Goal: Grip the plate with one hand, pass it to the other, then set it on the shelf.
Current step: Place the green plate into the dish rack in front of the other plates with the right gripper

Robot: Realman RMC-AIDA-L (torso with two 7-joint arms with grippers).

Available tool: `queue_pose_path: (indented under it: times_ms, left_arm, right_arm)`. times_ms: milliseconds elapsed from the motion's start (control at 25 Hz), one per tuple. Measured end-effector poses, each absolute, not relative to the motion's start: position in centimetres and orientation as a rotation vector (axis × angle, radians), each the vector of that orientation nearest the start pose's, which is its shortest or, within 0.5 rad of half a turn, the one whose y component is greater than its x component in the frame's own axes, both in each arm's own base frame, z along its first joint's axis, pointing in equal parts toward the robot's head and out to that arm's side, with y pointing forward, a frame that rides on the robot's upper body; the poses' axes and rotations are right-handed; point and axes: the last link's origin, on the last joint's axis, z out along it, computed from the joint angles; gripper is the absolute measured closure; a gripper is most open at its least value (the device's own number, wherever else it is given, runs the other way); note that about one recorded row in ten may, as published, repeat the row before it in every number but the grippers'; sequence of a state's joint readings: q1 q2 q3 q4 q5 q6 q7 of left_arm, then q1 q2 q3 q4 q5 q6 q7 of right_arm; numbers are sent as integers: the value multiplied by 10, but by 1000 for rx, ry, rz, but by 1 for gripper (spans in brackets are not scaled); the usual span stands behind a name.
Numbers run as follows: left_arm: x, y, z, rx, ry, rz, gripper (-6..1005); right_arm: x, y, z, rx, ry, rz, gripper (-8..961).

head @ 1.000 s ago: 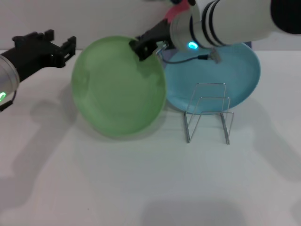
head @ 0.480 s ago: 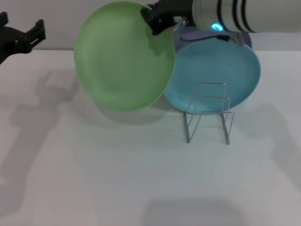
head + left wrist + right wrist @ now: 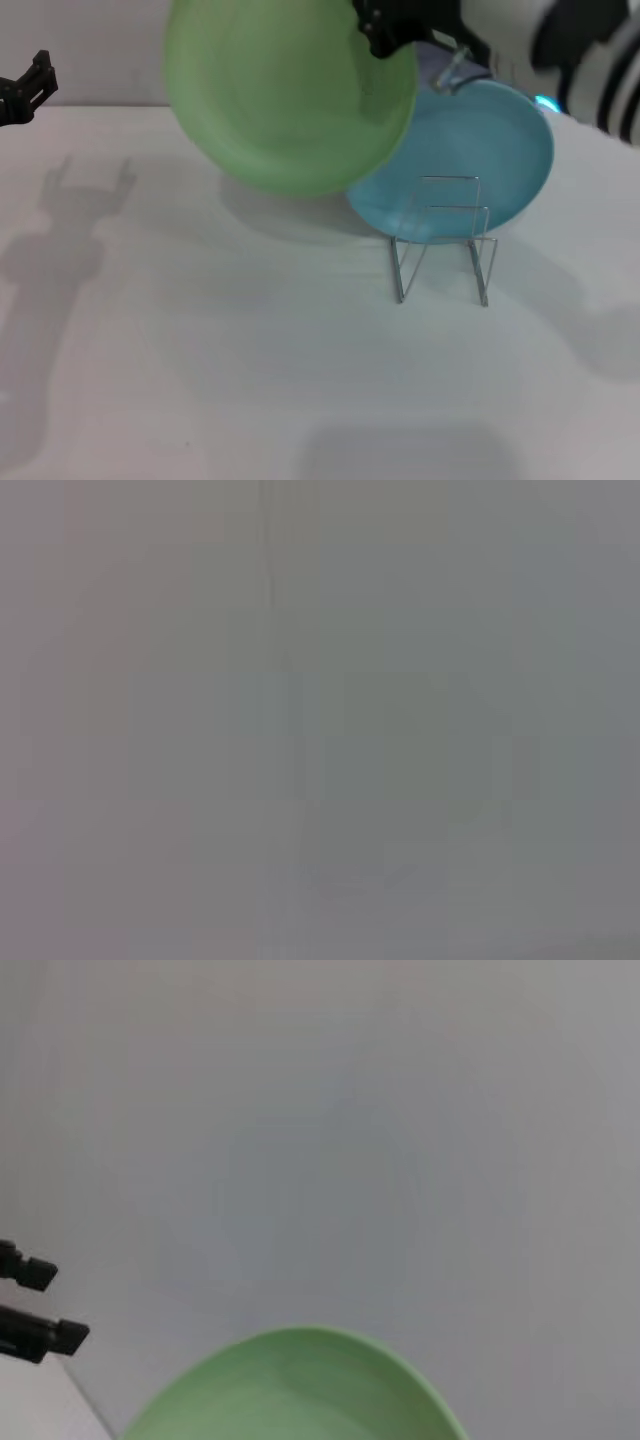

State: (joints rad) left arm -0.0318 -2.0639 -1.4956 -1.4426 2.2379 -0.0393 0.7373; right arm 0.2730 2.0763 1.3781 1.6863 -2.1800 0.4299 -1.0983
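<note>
At the far left edge, the left gripper [image 3: 28, 85] hangs in the air with its fingers apart, holding nothing. The green plate [image 3: 290, 90] is lifted above the table, tilted, between the two arms. The right gripper [image 3: 385, 28] pinches its far right rim. The step seems to be the carry; next the right gripper must bring the plate to the wire rack. The wire rack [image 3: 443, 240] stands right of centre, before a blue plate [image 3: 480, 150].
</note>
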Motion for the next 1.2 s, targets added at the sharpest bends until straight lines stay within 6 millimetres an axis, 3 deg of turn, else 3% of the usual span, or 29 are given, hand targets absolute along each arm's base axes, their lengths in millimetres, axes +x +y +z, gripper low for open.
queue_pose_path:
  times_ms: [320,600,1000,1200]
  left_arm:
    - [-247,359,61,-1641,-609,-432,172]
    - [-250,360,55,-1641,-613,-424,172]
    - [-253,364,49,-1653,-621,-409,172]
    - [-255,369,43,-1670,-629,-394,172]
  right_arm:
    - [103,338,14,-2123,-130,499,907]
    - [115,323,12,-2116,-221,594,907]
    - [151,305,20,-2141,-324,732,906]
    - [173,299,37,-2104,-400,822,906]
